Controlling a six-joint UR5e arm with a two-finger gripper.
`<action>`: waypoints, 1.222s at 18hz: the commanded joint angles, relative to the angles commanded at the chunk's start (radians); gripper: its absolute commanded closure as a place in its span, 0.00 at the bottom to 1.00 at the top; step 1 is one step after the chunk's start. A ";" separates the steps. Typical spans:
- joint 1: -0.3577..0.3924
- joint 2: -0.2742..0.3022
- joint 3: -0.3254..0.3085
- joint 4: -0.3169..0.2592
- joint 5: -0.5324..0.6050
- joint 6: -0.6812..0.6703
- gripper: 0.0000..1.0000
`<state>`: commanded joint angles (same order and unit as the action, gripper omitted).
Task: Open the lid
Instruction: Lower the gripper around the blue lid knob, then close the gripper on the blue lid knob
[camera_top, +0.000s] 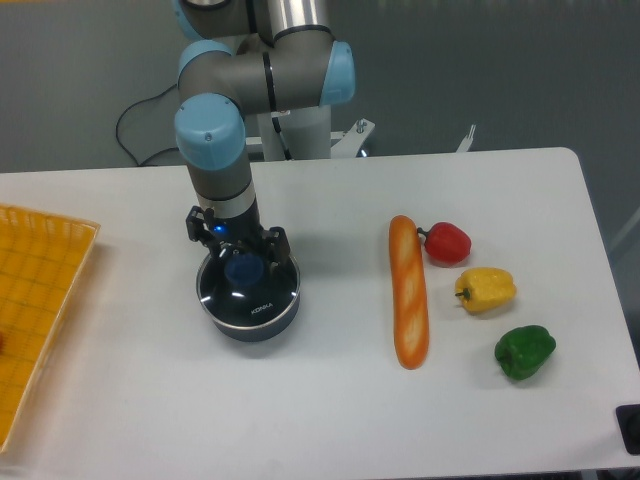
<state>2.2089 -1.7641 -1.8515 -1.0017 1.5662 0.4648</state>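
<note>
Counter (330, 420): a white surface ran across the whole view, its front edge nearest the camera.
Green pepper (524, 351): sat nearest the front, on the right.
Yellow pepper (486, 290): lay just behind the green one.
Baguette (408, 291): lay lengthwise, front to back, at centre-right.
Red pepper (446, 243): sat just beside the baguette's far end.
Orange tray (35, 300): stood at the left edge, partly out of view.
Lid (248, 291): a clear glass disc with a blue centre knob, seated flat on the dark saucepan (250, 322), left of centre.
End effector (237, 256): pointed straight down over the knob, fingers at either side of it; they were open, not clenched on it.
Arm (213, 140): its grey and blue forearm stood upright above the lid, elbow bent back toward the base at the counter's far edge.
</note>
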 joint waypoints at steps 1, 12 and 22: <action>0.002 -0.005 0.000 0.000 0.000 0.000 0.00; 0.000 -0.035 0.002 0.003 0.017 -0.002 0.00; 0.000 -0.052 0.009 0.003 0.015 0.000 0.09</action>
<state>2.2089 -1.8162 -1.8423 -0.9986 1.5815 0.4648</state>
